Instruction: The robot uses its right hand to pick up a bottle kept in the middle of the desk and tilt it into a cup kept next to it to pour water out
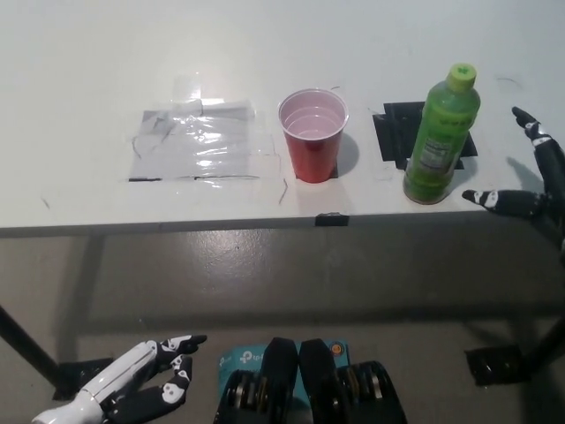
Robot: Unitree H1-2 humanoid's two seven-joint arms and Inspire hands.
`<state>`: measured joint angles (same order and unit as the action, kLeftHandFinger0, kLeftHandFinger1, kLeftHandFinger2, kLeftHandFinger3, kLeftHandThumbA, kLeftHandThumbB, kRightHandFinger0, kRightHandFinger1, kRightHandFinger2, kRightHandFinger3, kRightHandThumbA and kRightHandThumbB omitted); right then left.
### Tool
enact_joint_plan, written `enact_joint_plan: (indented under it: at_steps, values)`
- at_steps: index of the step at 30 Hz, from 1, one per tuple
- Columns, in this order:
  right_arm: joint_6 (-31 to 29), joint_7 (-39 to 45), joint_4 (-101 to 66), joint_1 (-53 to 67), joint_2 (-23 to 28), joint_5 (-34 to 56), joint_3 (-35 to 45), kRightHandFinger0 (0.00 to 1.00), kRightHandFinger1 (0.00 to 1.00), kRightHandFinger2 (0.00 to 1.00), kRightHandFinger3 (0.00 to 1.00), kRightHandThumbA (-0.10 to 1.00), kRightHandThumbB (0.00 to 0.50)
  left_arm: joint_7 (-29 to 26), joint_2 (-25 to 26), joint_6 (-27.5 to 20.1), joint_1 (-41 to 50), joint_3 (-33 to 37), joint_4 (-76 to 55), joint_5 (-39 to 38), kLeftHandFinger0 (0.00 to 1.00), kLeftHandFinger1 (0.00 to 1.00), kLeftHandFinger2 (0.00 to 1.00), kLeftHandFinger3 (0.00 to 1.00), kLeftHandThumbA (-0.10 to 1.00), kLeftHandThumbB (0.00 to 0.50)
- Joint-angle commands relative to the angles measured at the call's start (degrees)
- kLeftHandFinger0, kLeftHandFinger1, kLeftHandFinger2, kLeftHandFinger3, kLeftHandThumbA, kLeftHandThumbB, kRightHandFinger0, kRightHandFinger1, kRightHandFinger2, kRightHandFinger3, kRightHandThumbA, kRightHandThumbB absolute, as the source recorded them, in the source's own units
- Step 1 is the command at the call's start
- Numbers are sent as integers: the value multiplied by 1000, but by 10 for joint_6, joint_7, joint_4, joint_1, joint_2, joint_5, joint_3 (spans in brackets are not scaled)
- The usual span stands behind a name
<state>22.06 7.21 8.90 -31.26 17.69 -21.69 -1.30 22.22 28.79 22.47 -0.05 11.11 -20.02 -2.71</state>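
Reaching is the step in hand: the black right hand (530,181) hovers at the worktop's (79,79) right edge, fingers spread and holding nothing, just beside the upright green plastic bottle (439,137) with its lime cap. Next it must close around the bottle's label. A red plastic cup (312,134) stands near. The white left hand (132,389) rests low, open.

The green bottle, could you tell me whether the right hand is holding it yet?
No, the green bottle stands alone on the desk, with the open right hand beside it.
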Motion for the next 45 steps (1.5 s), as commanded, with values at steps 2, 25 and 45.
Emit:
enact_joint_plan:
  at_steps: [2,25,45]
  values:
    - [-3,-26,46,-65,-2,-2,-2,1000,1000,1000,1000,1000,500,7,12,-5,-5,4,-15,21,976,1000,1000,1000,911,295]
    - [49,0,33,-95,-42,-37,-91,1000,1000,1000,1000,893,500,14,6,6,-14,4,-19,20,996,1000,1000,1000,919,299]
    - [16,-130,187,-130,-153,40,49,1000,1000,1000,1000,754,500,22,6,3,-6,11,-21,32,994,1000,1000,1000,918,298]
